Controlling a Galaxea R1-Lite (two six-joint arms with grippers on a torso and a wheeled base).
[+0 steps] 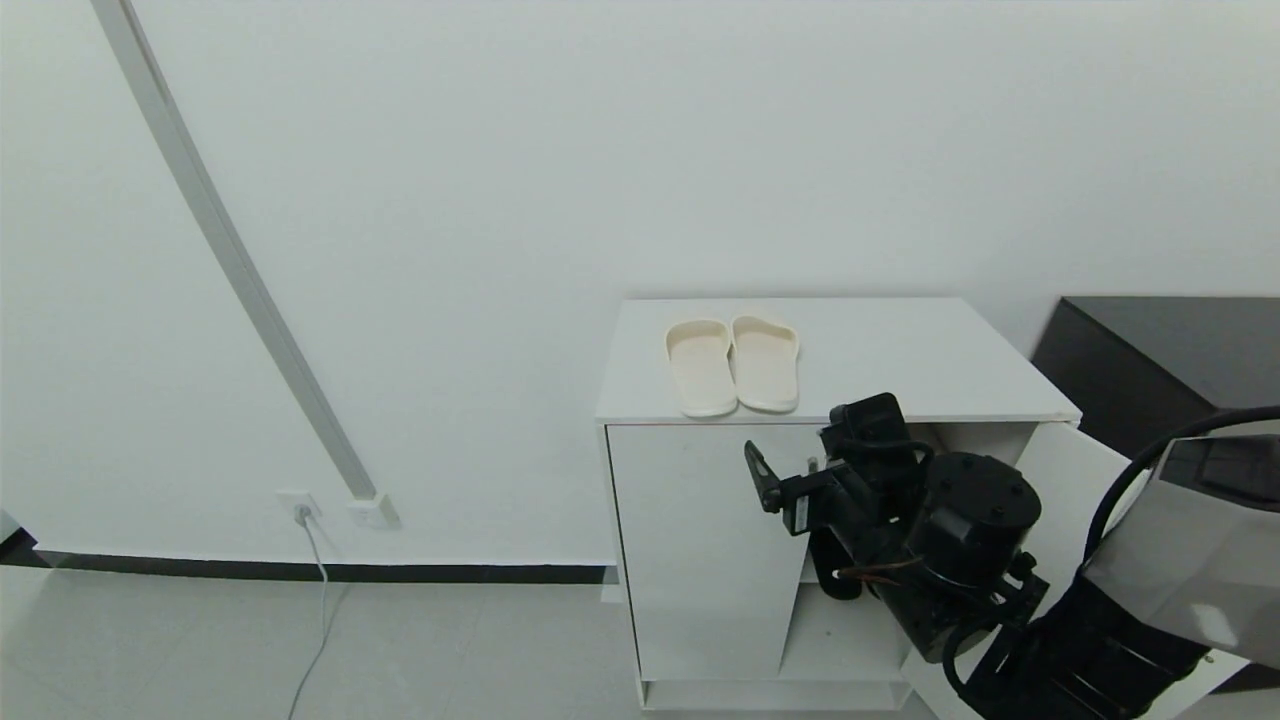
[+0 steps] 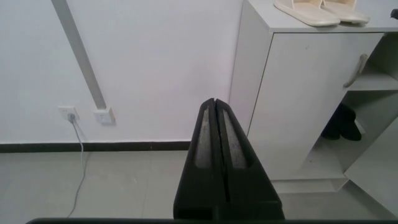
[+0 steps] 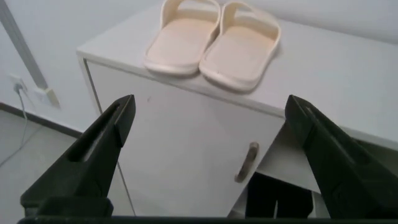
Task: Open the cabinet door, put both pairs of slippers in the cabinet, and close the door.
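A cream pair of slippers [image 1: 732, 365] [image 3: 211, 40] [image 2: 320, 11] lies side by side on top of the white cabinet [image 1: 900, 350]. The cabinet's right door [image 1: 1075, 480] is swung open; its left door [image 1: 700, 540] with a metal handle [image 3: 247, 163] [image 2: 356, 70] is closed. A dark pair of slippers [image 2: 345, 121] [image 3: 273, 196] stands in the lower compartment. My right gripper [image 1: 790, 480] [image 3: 208, 115] is open and empty in front of the left door, just below the cabinet top. My left gripper [image 2: 214, 102] is shut on nothing, low and to the cabinet's left.
A dark piece of furniture [image 1: 1170, 360] stands right of the cabinet. On the wall at the left are a slanted cable duct [image 1: 230, 250], sockets [image 1: 300, 508] and a cable running down to the floor. There is open floor [image 1: 300, 650] left of the cabinet.
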